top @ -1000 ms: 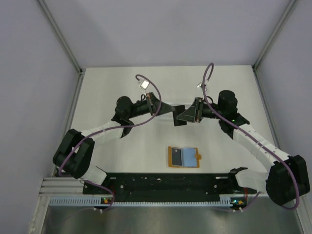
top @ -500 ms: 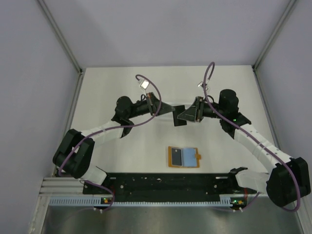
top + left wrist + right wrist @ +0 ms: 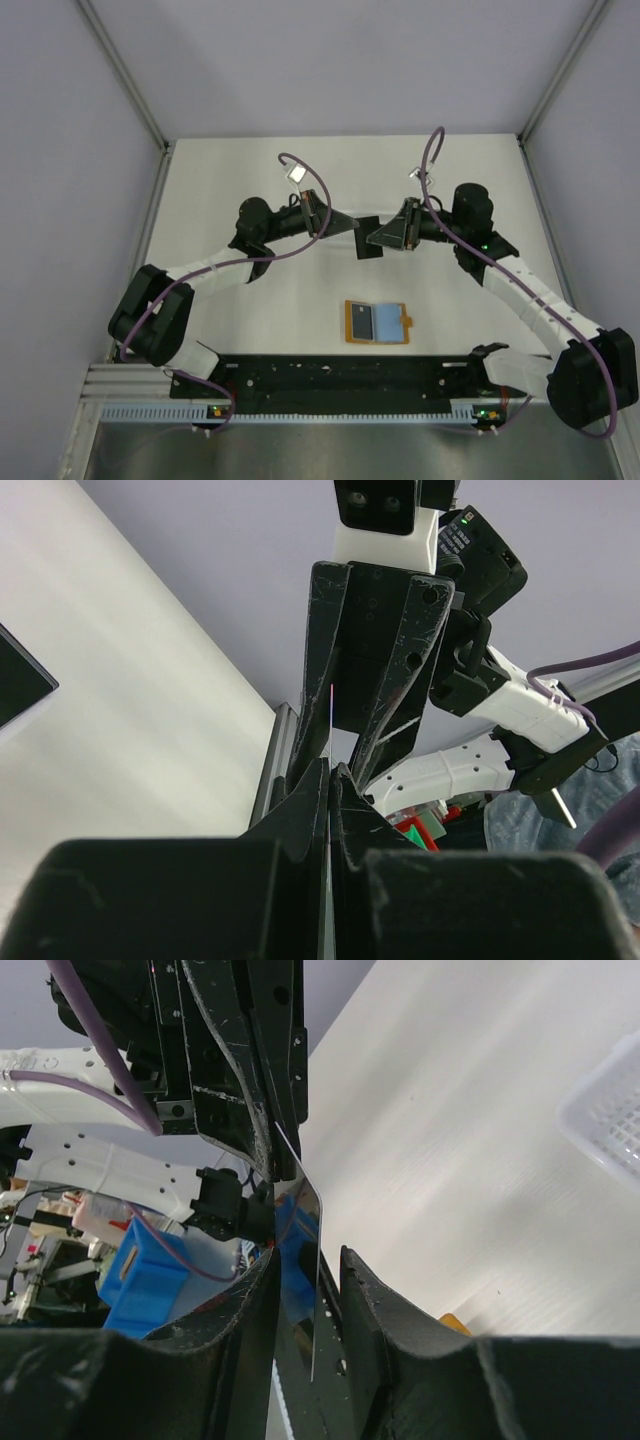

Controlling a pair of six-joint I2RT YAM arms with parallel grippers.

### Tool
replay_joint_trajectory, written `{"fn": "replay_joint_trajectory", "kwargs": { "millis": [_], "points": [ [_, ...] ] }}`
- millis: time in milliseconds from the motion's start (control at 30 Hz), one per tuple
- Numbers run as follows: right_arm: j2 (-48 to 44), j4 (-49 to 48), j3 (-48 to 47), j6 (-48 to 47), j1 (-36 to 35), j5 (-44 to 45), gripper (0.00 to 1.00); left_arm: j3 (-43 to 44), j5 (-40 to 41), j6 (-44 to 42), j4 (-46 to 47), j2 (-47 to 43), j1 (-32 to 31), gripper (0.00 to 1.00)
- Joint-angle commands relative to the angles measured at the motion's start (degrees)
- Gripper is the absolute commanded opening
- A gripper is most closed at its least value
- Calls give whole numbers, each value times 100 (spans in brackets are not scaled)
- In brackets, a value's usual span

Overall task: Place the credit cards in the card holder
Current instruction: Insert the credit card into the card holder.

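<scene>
Table (image 3: 250,170): white; my two arms reach in from its near edge and meet over its middle.
White slotted tray (image 3: 330,412): lies at the middle of the table, beneath my grippers. My right wrist view catches only a corner of it, cut off at the frame's edge.
My left gripper (image 3: 328,772): clenched. Its fingers (image 3: 300,800) are pressed together on one edge of the credit card (image 3: 305,1230), with no gap showing on either side.
My right gripper (image 3: 308,1255): parted, tip to tip with my left one. Its fingers (image 3: 375,1300) straddle the card's other end, with a slim gap on each side. I cannot tell whether either pad touches the card.
Card holder (image 3: 376,322): lies open and flat toward the near edge, about midway between the left and right edges. Its pale blue-grey inside faces up and its tab points to the right edge. It is well apart from both grippers.
Credit card: thin, dark and glossy, held edge-on over the middle of the table between my two grippers.
Dark flat shape (image 3: 18,685): lies on the table, cut off by the frame's left edge in my left wrist view. I cannot tell what it is.
</scene>
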State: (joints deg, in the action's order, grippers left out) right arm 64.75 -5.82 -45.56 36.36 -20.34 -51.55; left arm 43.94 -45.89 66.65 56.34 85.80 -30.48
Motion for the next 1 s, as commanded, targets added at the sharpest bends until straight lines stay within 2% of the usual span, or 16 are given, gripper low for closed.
{"fn": "replay_joint_trajectory", "kwargs": {
  "millis": [0, 367, 467, 533, 600, 667, 700, 767, 833, 900, 933, 967],
  "points": [
    [-252, -33, -304, -155, 91, -39, 31, 132, -113, -91, 220, -81, -2, 0],
    [-340, 90, -295, -208, 179, -119, 31, 150, -104, -91, 211, -90, -11, 0],
    [-349, 99, -269, -226, 179, -136, 28, 167, -96, -91, 211, -81, -11, 0],
    [-367, 99, -260, -226, 188, -154, 20, 158, -96, -91, 211, -90, -11, 0],
    [-375, 99, -260, -235, 188, -145, 0, 167, -96, -91, 211, -72, -2, 0],
    [-393, 204, -287, -252, 188, -93, 0, 167, -96, -100, 176, -63, -2, 2],
    [-419, 292, -304, -278, 179, 4, 0, 167, -70, -109, 159, -63, -2, 11],
    [-559, 572, -339, -366, 179, 345, 0, 150, -17, -170, 45, -90, -2, 48],
    [-700, 994, -357, -506, 179, 784, 0, 97, 62, -327, -174, -177, 7, 70],
    [-806, 1380, -374, -647, 179, 1180, 0, 44, 141, -468, -403, -291, 7, 80],
    [-841, 1669, -444, -691, 188, 1478, 0, 18, 220, -626, -561, -344, 7, 89],
    [-859, 1994, -480, -752, 179, 1768, 0, -8, 308, -775, -771, -432, 7, 92]
  ]
}}
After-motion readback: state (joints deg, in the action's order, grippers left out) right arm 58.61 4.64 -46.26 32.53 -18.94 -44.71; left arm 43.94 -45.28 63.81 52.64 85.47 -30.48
